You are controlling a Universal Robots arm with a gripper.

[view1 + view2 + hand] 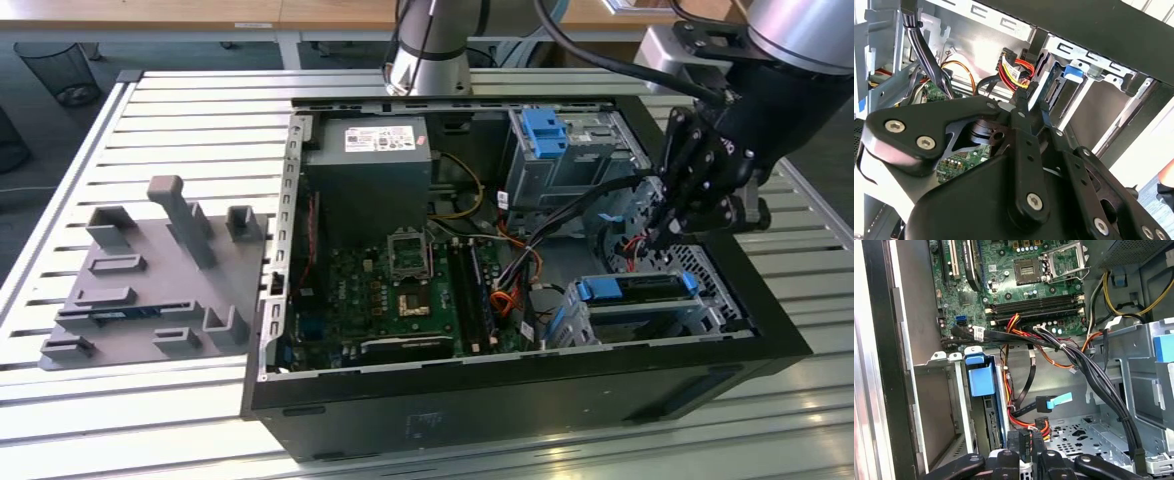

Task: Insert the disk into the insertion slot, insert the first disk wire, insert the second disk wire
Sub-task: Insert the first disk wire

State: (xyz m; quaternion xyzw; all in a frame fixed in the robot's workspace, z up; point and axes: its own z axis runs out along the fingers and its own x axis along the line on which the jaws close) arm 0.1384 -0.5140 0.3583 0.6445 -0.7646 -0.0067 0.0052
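Note:
The disk (638,287) in its blue carrier sits inside the insertion slot (667,318), the low silver cage at the exterior view's right. In the first wrist view the disk (990,422) stands edge-on under its blue handle. My gripper (657,232) reaches down into the case behind the disk. In both wrist views the gripper (1025,454) (1029,97) is part open around the black plug (1024,442) of a red, yellow and black disk wire (1014,67). The plug sits close beside the disk's rear edge; I cannot tell whether it is seated. A second black disk wire with a blue-tabbed plug (1054,402) hangs loose nearby.
A taller grey bay with a blue tab (547,130) stands behind the slot. A thick black cable bundle (1089,370) crosses above the gripper. The motherboard (400,290) fills the case's middle. A grey fixture plate (154,280) lies outside the case on the slatted table.

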